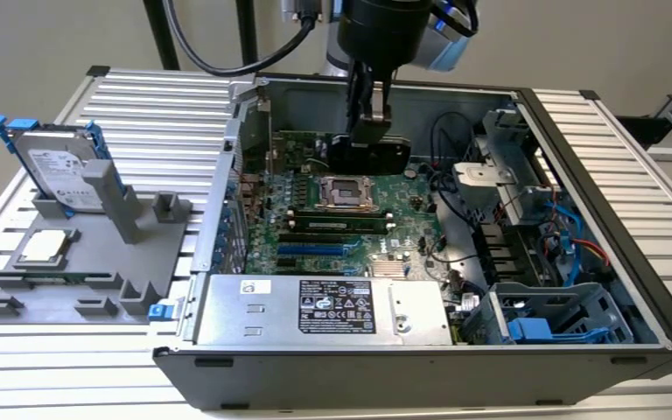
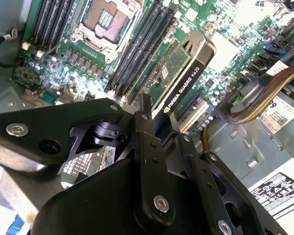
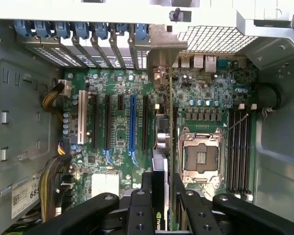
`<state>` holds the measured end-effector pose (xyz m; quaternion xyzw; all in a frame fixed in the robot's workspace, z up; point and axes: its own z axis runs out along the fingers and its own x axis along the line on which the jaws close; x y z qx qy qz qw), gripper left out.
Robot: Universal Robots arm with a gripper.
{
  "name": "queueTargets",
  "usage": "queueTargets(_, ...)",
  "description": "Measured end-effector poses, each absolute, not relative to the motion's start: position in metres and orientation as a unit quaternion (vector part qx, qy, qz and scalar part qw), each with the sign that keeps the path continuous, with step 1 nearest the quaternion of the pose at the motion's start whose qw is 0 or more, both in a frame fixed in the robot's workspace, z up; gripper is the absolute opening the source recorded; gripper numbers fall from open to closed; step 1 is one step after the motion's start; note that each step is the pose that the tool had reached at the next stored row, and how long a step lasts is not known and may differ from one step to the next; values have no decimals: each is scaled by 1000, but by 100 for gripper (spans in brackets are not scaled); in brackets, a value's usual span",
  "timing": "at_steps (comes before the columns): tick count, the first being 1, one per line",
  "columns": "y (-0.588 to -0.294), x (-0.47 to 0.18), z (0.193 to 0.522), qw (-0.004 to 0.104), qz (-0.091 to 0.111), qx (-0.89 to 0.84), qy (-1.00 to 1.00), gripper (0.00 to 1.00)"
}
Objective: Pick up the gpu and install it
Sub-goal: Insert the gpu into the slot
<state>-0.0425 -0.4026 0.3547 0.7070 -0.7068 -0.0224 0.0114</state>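
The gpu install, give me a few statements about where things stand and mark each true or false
1. The claw is shut on the gpu. True.
2. The gpu is held above the motherboard inside the open computer case. True.
3. The hard drive lies inside the case. False: it stands on the grey fixture outside, at the exterior view's left.
4. The processor socket holds a chip with a cooler on it. False: it is bare.
5. The processor chip sits on the grey fixture. True.

The tool hangs in the open case — drive cage and cables crowd one side.
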Motion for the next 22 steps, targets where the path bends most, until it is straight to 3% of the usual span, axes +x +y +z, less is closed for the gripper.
queueTargets(22, -403, -42, 344, 11, -22, 707, -707, 0)
